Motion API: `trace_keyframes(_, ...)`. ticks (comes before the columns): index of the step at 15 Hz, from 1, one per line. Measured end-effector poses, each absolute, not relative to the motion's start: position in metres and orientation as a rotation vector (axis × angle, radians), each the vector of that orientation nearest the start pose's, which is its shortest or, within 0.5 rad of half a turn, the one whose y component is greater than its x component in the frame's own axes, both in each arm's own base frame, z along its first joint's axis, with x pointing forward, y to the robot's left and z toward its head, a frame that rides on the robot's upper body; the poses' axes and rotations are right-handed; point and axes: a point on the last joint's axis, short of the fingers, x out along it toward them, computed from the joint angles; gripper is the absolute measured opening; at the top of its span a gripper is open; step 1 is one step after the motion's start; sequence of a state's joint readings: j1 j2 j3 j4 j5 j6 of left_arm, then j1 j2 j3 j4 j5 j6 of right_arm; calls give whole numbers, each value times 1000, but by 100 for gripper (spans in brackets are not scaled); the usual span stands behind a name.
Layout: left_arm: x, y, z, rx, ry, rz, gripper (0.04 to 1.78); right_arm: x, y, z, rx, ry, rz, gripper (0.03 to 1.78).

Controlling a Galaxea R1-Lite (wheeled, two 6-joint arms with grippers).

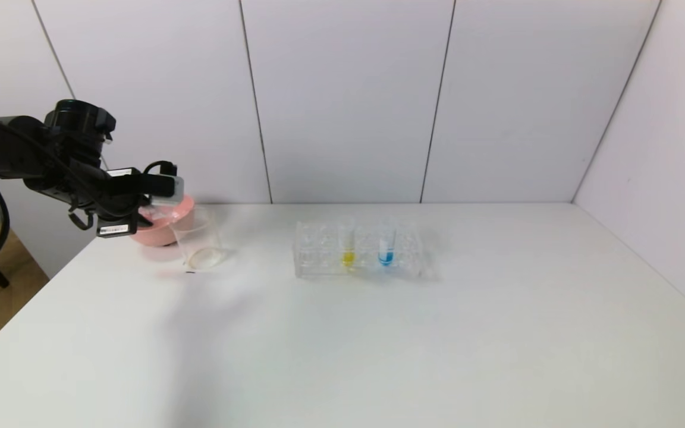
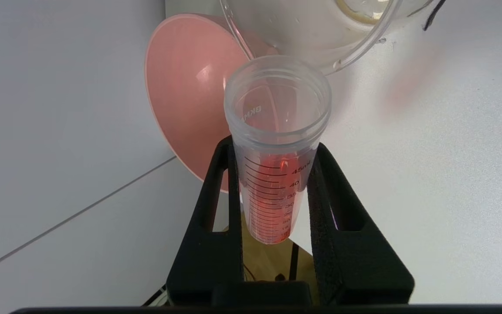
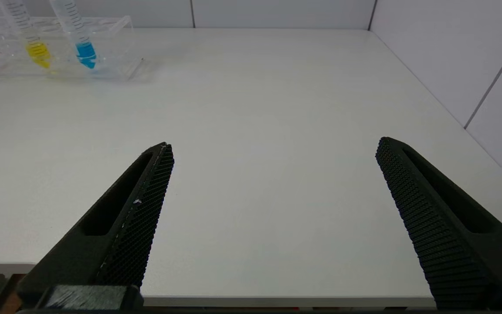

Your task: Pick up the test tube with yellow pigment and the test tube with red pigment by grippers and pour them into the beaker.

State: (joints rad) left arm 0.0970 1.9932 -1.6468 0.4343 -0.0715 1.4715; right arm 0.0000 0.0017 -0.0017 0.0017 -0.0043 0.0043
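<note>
Gripping the test tube with red pigment [image 2: 273,174] in my left gripper [image 2: 275,192], I hold it tipped beside the beaker [image 1: 200,241] at the far left — its mouth near the rim. My right gripper [image 3: 273,174] hangs spread wide over the table [image 3: 277,109]. The test tube with yellow pigment [image 1: 348,244] stands in the rack [image 1: 319,252].

The white desk [image 1: 378,345] filled the lower half of the head view, meeting the pale wall panels along its far edge. At its far left stood a pink bowl [image 1: 161,229], and just in front of it, to the right, a clear beaker [image 1: 200,241]. Near the middle of the frame sat a clear tube rack [image 1: 357,249]. The near and right parts of the desk surface lay bare white.
</note>
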Motion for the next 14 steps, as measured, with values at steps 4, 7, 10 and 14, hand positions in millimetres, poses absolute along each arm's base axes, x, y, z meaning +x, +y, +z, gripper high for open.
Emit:
trace_keyframes(4,378,35,218,1308,686,-586,45,-23,0,76,5,2,-5,170)
trace_keyframes(7,375,34,223,1288,732,-634,45,-23,0,76,4,2,-5,170)
trace_keyframes(10,376,35,225,1286,738,-641,45,-23,0,76,5,2,-5,170)
trace_keyframes(14,376,33,228,1289,728,-638,45,-23,0,76,4,2,-4,170)
